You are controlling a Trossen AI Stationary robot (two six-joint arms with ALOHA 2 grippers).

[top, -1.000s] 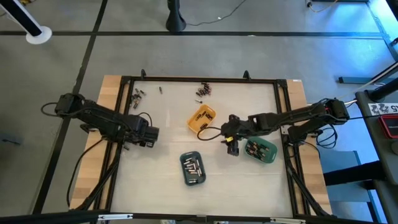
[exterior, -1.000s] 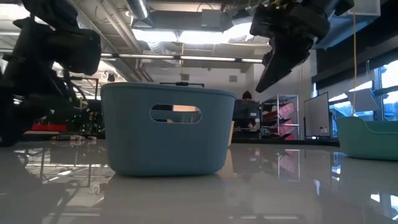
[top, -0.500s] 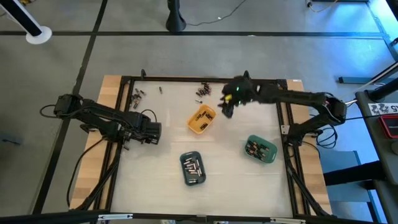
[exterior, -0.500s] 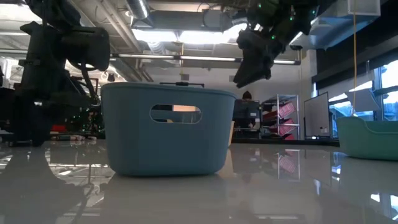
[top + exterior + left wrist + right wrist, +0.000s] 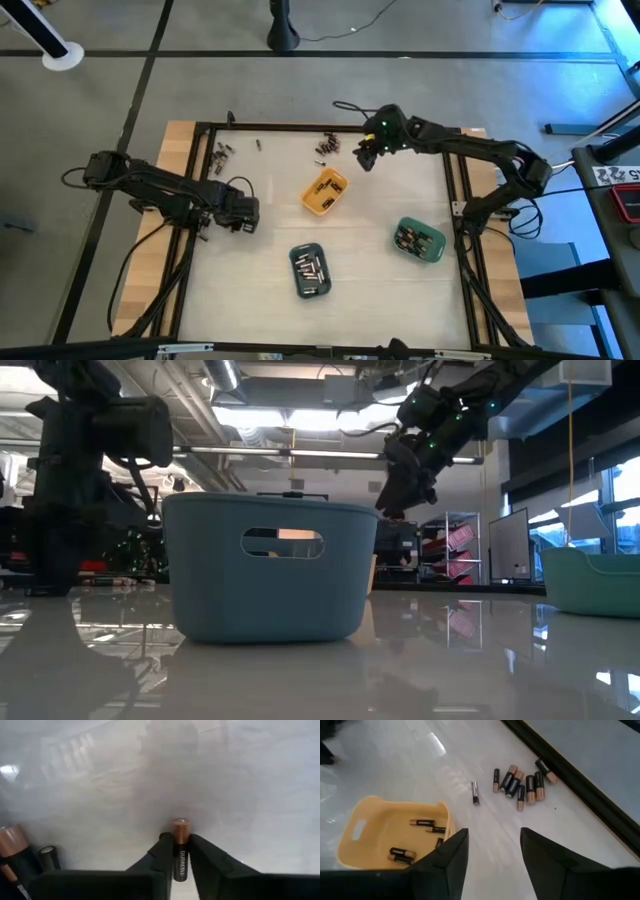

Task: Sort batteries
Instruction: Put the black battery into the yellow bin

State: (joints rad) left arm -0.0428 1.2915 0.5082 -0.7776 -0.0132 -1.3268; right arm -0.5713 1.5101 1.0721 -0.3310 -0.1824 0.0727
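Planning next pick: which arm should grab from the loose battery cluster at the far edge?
Right. The right gripper hovers open beside the loose batteries near the orange tray. The left gripper is shut on a battery, far from that cluster.

Battery (image 5: 180,851) between the left fingers: black, copper tip. Trays: orange (image 5: 324,192), slate-blue (image 5: 310,271), green (image 5: 419,241). Loose batteries (image 5: 522,784): black-and-copper.

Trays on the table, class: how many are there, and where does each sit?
3. The orange tray sits nearest the far edge, the slate-blue tray nearest the front, and the green tray toward the right arm's side. None looks hidden.
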